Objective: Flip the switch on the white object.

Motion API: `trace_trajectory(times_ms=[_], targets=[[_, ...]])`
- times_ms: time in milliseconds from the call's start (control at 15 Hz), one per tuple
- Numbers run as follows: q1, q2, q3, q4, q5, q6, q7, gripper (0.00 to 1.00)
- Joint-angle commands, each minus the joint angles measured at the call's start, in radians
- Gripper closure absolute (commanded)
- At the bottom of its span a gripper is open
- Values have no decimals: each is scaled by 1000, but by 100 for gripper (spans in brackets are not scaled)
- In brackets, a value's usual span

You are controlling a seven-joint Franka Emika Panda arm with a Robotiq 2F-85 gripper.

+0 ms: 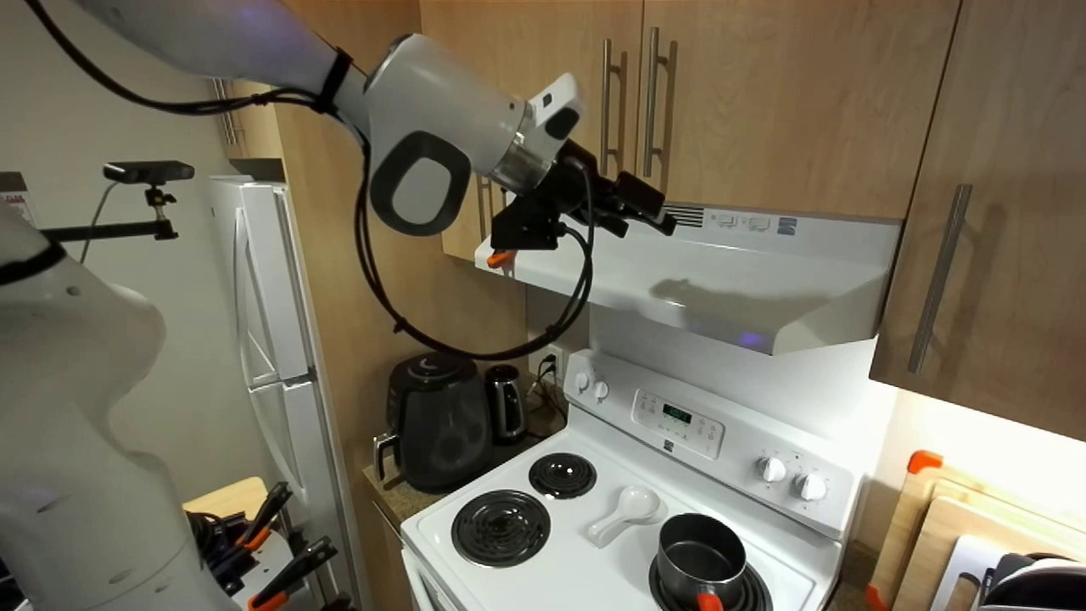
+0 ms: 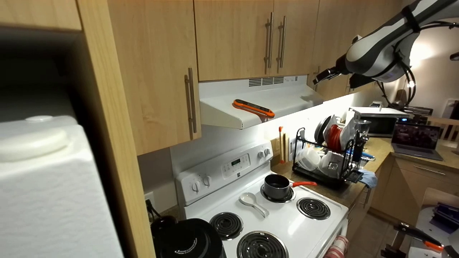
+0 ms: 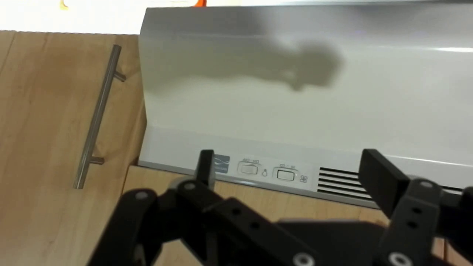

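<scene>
Nearest: the gripper (image 3: 290, 160), which I have with jaws spread wide; in an exterior view it stands apart from the task's target, the white range hood (image 3: 221, 118). Hood mounted beneath wooden cabinets (image 1: 780, 102) and above the stove (image 1: 594, 577). On its upper front strip, falling between the jaws as the wrist view shows it, sit a bulb-marked switch (image 3: 249, 169) and a fan-marked switch (image 3: 285, 175); I cannot tell which way either is set. Vent slots (image 3: 340, 181) lie just beside the fan-marked one. A shadow (image 3: 314, 66) crosses the sloping front. Near one end of that front I note an orange-edged device (image 2: 254, 108) against it.

Below the hood, on the stove: a dark saucepan (image 1: 700, 552) with a red-orange handle on a burner (image 1: 759, 585), a white spoon rest (image 1: 632, 507) near it. Black air fryer (image 1: 441, 424) beside the stove.

Farther off: a loaded dish rack (image 2: 315, 178) past the stove's other side, then a laptop (image 2: 416, 139), screen lit.
</scene>
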Motion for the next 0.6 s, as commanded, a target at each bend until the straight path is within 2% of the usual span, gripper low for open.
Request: trace_trajectory(times_ms=[0, 533], targets=[[-6, -4, 6, 0, 0, 0, 0, 0], [-8, -7, 18, 0, 1, 0, 0, 0]])
